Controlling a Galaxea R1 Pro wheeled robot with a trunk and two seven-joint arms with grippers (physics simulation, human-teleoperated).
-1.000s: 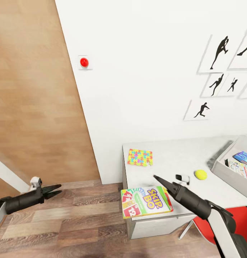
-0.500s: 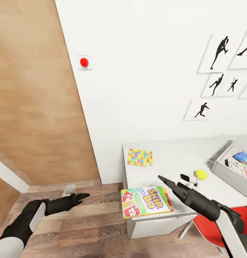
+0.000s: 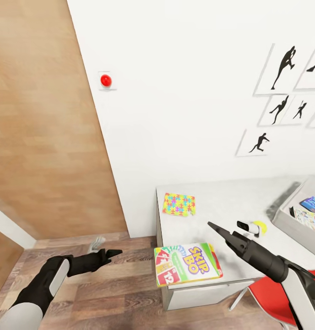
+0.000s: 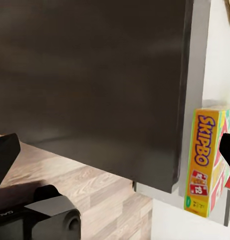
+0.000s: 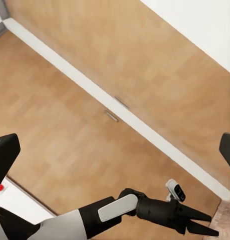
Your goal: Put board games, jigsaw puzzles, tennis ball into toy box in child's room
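Observation:
A Skip-Bo board game (image 3: 187,263) lies at the white table's (image 3: 221,201) front left corner, slightly over the edge; the left wrist view shows the game (image 4: 205,160) too. A colourful jigsaw puzzle (image 3: 178,204) lies farther back. The yellow tennis ball (image 3: 262,228) peeks from behind my right wrist camera. The grey toy box (image 3: 288,222) at the right edge holds printed boxes (image 3: 312,204). My right gripper (image 3: 214,226) hovers open above the table between game and ball. My left gripper (image 3: 114,252) hangs open over the floor, left of the table.
A wooden door (image 3: 43,119) fills the left, with a red button (image 3: 105,81) on the white wall beside it. Silhouette pictures (image 3: 285,64) hang above the table. A red chair (image 3: 267,305) stands at the table's front right. Wooden floor (image 3: 121,284) lies open left of the table.
My left arm has swung right toward the table, and its gripper now points at the table's side. The right gripper has drifted slightly right. The view has shifted a little.

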